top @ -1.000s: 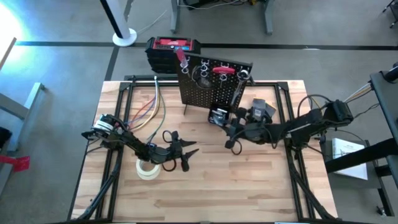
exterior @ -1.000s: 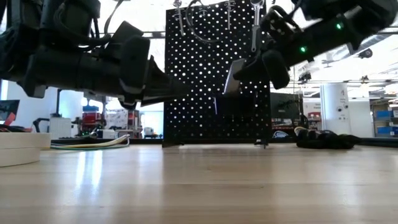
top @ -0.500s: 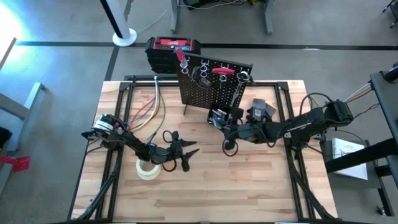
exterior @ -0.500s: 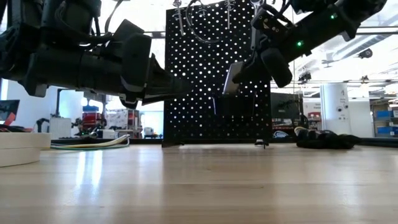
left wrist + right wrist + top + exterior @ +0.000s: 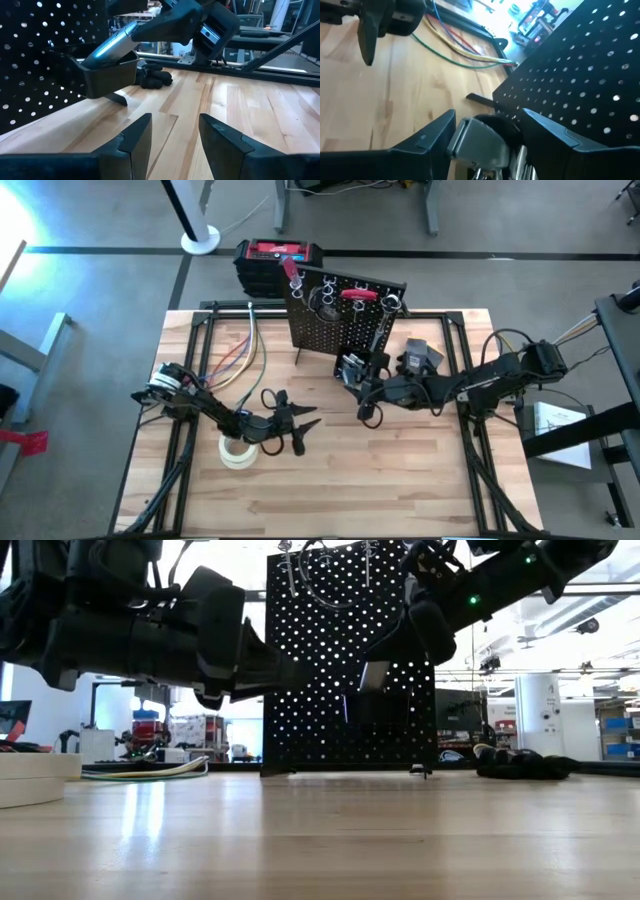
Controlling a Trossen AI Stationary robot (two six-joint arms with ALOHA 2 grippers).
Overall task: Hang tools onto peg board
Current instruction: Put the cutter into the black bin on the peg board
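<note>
The peg board point(image 5: 345, 320) stands upright at the table's far middle. Red-handled tools point(image 5: 358, 293) and grey metal ones point(image 5: 410, 580) hang from the ring hooks along its top. A small black bin point(image 5: 107, 80) sits low on its front. My right gripper point(image 5: 487, 130) is at the bin's mouth, open, with a grey metal tool point(image 5: 480, 142) between its fingers above silvery bits point(image 5: 520, 162). My left gripper point(image 5: 305, 423) hovers open and holds nothing at the table's middle, beside the tape roll point(image 5: 237, 452). My right gripper stands with a finger on either side of the grey metal tool's end point(image 5: 470, 135), coming level from the table's right. The tool lies close to one finger point(image 5: 437, 132) and slants down into the bin. I cannot tell whether that finger touches it.
Black gloves point(image 5: 420, 355) lie right of the board, under my right arm. A red-and-black box point(image 5: 278, 260) stands behind the board's left end. Coloured cables point(image 5: 240, 355) run along the far left. Bare wood lies across the table's near half.
My right gripper has crept a little toward the table's left edge along the board's front, closer over the bin, with its arm slightly higher.
</note>
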